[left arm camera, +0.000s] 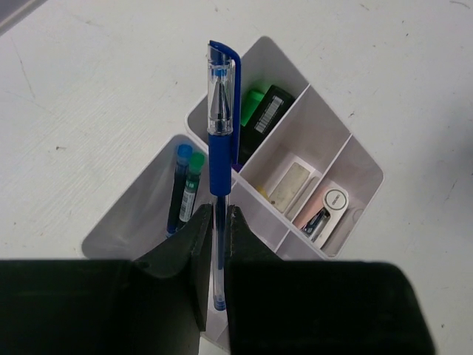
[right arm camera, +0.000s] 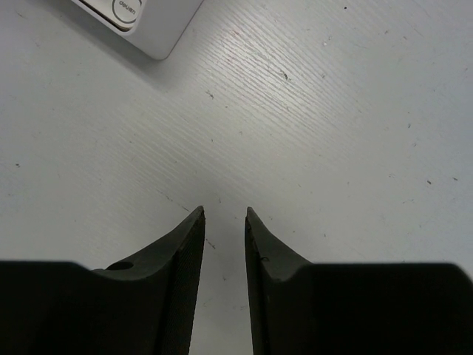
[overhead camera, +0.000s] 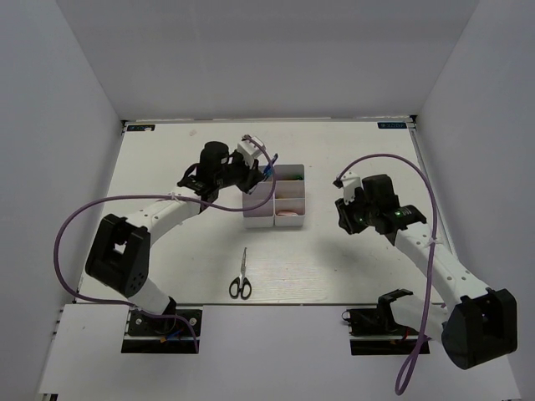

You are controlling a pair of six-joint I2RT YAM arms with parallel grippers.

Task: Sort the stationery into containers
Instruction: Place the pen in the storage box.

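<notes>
My left gripper (left arm camera: 216, 218) is shut on a thin blue pen (left arm camera: 220, 148), holding it over the containers (left arm camera: 363, 160). The pen's capped end points out across the bins. In the top view that gripper (overhead camera: 255, 175) hangs at the left edge of the white bin block (overhead camera: 260, 220), the pen (overhead camera: 268, 171) showing blue beside it. One bin holds a blue and a green marker (left arm camera: 186, 188). Another holds a green highlighter (left arm camera: 253, 107). A beige eraser (left arm camera: 290, 185) and a pink-white piece (left arm camera: 327, 213) lie in others. Black-handled scissors (overhead camera: 241, 276) lie on the table. My right gripper (right arm camera: 224, 213) is open over bare table.
The white table ends at a wall at the back (overhead camera: 267, 121). A corner of the bin block (right arm camera: 151, 29) shows at the top left of the right wrist view. The right gripper (overhead camera: 345, 215) hangs to the right of the bins.
</notes>
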